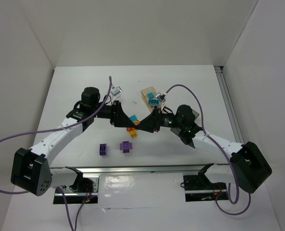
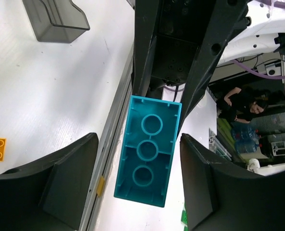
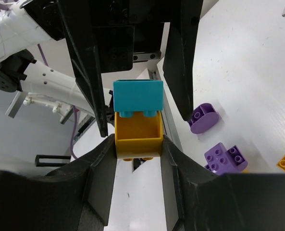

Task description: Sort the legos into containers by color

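Note:
My right gripper (image 3: 138, 144) is shut on an orange-yellow lego (image 3: 138, 139) with a teal lego (image 3: 138, 97) stuck on its far end. It holds them above the table's middle (image 1: 141, 126). My left gripper (image 2: 138, 144) is open. Its fingers (image 2: 70, 168) flank the teal lego (image 2: 147, 151) with gaps on both sides. Two purple legos (image 1: 103, 149) (image 1: 126, 146) and an orange-yellow one (image 1: 131, 131) lie on the table. The tan-orange container (image 1: 146, 93) holds a teal lego (image 1: 153, 99). The clear container (image 1: 116, 90) stands to its left. The smoky grey container (image 2: 55, 19) shows in the left wrist view.
White walls close in the table on the left, back and right. An aluminium rail (image 1: 132, 168) runs along the near edge by the arm bases. Purple cables (image 1: 180, 87) loop over both arms.

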Robot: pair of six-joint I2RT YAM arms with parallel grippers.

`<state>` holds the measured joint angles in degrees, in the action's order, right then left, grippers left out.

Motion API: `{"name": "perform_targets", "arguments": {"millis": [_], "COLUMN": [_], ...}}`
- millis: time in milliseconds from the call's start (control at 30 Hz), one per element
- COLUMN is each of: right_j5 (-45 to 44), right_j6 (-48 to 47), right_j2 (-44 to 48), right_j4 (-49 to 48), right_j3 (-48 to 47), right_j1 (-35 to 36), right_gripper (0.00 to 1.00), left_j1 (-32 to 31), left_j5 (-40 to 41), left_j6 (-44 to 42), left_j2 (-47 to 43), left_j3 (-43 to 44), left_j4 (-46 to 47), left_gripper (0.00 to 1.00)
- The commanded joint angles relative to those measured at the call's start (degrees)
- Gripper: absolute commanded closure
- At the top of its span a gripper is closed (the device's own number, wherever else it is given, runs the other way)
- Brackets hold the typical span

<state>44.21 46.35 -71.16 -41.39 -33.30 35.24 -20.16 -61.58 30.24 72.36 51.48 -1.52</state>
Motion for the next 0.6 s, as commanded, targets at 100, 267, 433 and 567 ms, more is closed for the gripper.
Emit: {"name": "perform_targets", "arguments": {"millis": [100,267,433,567], "right_j5": [0.1,1.4,2.6,2.6], "right_j6": [-3.7,-5.0,-5.0,-5.0], "right_j2": [1.8,1.8,1.8,1.8], "right_j4": [3.1,5.6,6.1,6.1], "right_j3": [-0.6,-3.7,-4.2,-4.2], "right_j1": [-0.2,-0.7,-0.7,-0.7], "right_gripper": [0.95,0.95,0.95,0.95], "left_j1": [1.9,1.9,1.9,1.9], "left_j5": [0.1,-0.6,-1.6,2.0], "left_j6": [0.3,-0.5,-0.8,-4.2], "left_j2": [-2.4,-2.4,-3.6,-3.1], "left_j3": [3.8,5.7,4.4,6.2], "left_j4": [0.5,-1.6,-0.5,-7.4], "left_gripper": [0.23,0.22,0.21,0.0]}}
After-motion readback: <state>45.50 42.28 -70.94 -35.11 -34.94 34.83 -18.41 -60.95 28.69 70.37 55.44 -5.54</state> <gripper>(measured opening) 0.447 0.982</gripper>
